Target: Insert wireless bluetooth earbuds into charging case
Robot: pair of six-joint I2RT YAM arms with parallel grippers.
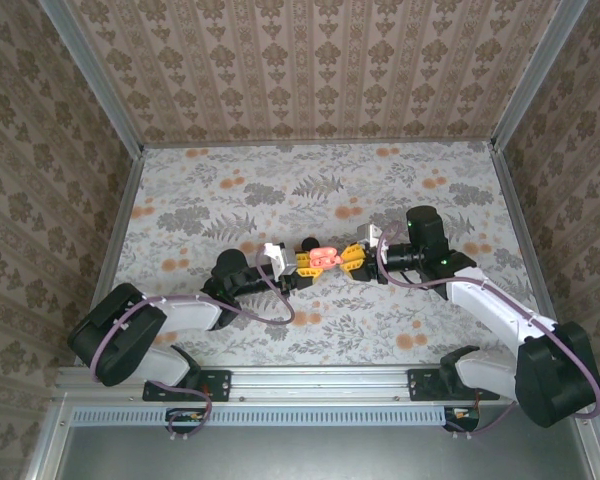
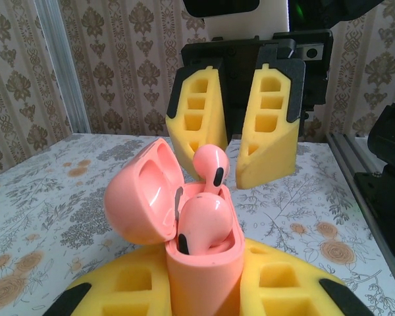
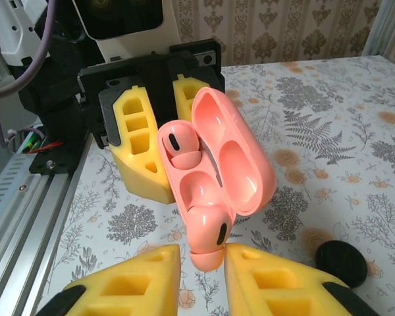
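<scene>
Insertion about half complete: the charging case (image 1: 323,257), at frame centre in the top view, is clamped lid-open by the left gripper (image 1: 304,264). One earbud (image 3: 179,146) appears seated, while the second earbud (image 3: 207,240) stands proud between the narrow jaws of the right gripper (image 3: 203,262) — a firm grip cannot be confirmed.

Charging case (image 2: 204,263) in left hand (image 2: 204,293) (lid open), earbud (image 2: 201,224) seated, second earbud (image 2: 211,164) above

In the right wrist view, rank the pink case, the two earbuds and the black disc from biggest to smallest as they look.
1. charging case
2. near earbud and black disc: about alike
3. seated earbud, though it is farther from the camera, so unsure
</scene>
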